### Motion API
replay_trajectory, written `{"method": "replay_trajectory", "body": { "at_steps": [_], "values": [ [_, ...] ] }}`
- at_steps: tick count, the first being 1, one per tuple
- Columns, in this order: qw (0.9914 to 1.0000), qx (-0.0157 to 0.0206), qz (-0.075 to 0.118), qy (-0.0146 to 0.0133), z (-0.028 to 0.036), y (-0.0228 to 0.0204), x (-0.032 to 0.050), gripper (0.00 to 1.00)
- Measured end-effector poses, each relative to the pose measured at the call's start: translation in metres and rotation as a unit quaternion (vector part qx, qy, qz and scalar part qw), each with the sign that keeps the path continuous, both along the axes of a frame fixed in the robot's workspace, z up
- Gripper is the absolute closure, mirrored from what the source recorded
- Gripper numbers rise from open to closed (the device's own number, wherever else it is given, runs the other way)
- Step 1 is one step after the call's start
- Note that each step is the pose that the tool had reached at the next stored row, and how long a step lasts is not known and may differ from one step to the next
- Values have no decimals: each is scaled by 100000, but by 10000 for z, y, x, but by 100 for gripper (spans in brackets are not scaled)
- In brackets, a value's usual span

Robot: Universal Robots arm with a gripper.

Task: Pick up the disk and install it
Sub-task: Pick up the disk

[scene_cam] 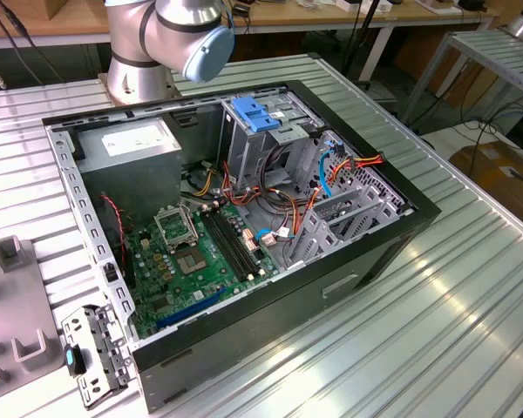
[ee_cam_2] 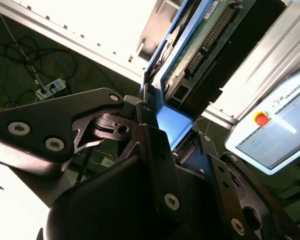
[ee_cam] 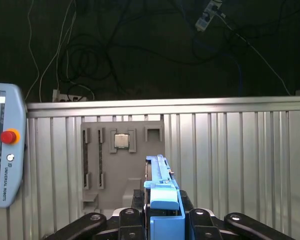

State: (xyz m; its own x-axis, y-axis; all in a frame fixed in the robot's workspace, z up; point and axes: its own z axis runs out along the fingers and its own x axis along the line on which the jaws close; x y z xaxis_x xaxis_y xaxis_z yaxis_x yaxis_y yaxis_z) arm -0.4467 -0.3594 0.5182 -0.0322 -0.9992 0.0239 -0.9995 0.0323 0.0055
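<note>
In both wrist views my gripper (ee_cam: 162, 212) is shut on the disk (ee_cam: 161, 187). The first wrist view shows it edge-on, with a blue side rail standing up between the black fingers (ee_cam: 199, 220). The second wrist view shows the disk's green circuit-board face (ee_cam_2: 197, 47) and blue rail above the gripper (ee_cam_2: 172, 137). Below the held disk lie the ribbed metal table and a grey fixture plate (ee_cam: 122, 165). In the exterior view the open computer case (scene_cam: 244, 200) lies on the table, with a drive cage and a light-blue latch piece (scene_cam: 260, 115) at its far side.
Inside the case are a grey power-supply box (scene_cam: 131, 144), the green motherboard (scene_cam: 196, 257) and loose orange and blue cables (scene_cam: 331, 170). The arm's base (scene_cam: 144, 61) stands behind the case. A grey fixture tray (scene_cam: 9, 322) lies at the exterior view's left. A teach pendant (ee_cam: 5, 150) sits beside the table.
</note>
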Motion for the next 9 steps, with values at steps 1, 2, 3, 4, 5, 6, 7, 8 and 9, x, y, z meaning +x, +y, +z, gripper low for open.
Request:
{"method": "replay_trajectory", "body": {
  "at_steps": [1,2,3,4,5,6,7,8,9],
  "values": [
    [100000,0,0,-2,0,0,11,63],
    [100000,1,1,-2,0,0,21,63],
    [100000,0,0,-2,0,0,31,63],
    [100000,-1,-1,0,0,0,41,63],
    [100000,0,0,-2,0,0,53,63],
    [100000,0,0,-5,0,0,62,63],
    [100000,0,0,0,0,0,79,63],
    [100000,1,-1,-3,0,0,92,63],
    [100000,2,-3,2,0,0,108,63]
  ]
}}
